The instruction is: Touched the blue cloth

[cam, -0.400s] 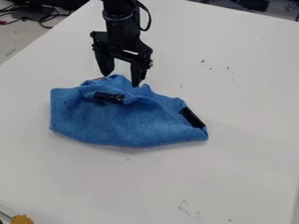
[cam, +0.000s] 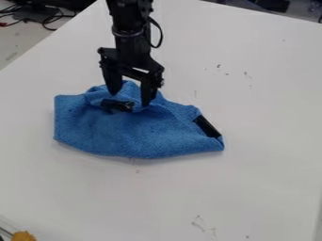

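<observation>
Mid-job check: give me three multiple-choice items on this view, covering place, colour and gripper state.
1. Where is the gripper?
A) Bottom right corner
B) At the cloth's upper part
C) Lower left corner

2. What colour is the cloth?
A) Blue
B) Red
C) Green

3. How are the gripper's fingers?
A) Pressed together
B) Crossed
C) Spread apart

Key:
1 B: both fingertips overlap the cloth's upper folds in view.
2 A: its fabric is blue around the black patches.
3 C: a wide gap shows between them.

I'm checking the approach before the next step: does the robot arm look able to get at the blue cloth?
Probably yes: the gripper hangs right over the blue cloth's upper edge, fingers apart.
</observation>
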Controlling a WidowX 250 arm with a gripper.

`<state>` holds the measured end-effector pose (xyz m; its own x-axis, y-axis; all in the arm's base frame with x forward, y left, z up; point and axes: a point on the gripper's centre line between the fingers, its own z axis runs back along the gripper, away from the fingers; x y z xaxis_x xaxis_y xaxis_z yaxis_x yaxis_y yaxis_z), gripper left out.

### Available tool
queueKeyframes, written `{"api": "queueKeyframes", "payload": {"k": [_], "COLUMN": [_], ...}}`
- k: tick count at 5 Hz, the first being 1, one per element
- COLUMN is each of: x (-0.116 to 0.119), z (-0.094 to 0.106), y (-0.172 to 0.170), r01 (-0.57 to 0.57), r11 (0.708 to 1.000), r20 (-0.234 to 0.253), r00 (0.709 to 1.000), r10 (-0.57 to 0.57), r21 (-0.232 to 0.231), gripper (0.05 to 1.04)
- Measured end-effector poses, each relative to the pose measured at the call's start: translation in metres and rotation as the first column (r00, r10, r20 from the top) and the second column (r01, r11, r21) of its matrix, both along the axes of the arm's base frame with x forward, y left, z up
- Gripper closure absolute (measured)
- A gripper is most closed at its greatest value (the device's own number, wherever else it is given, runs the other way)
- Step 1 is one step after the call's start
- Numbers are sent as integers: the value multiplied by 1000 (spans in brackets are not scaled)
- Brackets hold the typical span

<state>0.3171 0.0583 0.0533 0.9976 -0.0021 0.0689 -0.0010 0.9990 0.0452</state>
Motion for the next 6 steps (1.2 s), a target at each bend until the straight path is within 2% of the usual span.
{"api": "queueKeyframes", "payload": {"k": [1, 2, 4, 5, 6], "x": [-7, -15, -5, 6, 13], "z": [1, 0, -7, -7, -2], "y": [-8, -28, -20, -8, 2], "r01": [-6, -7, -31, -12, -3], "r11": [1000, 1000, 1000, 1000, 999], "r20": [41, 56, 106, 78, 76], "r00": [999, 998, 994, 997, 997], "r10": [6, 7, 31, 10, -1], "r21": [-10, -3, 1, 21, 46], "gripper": [84, 84, 84, 84, 88]}}
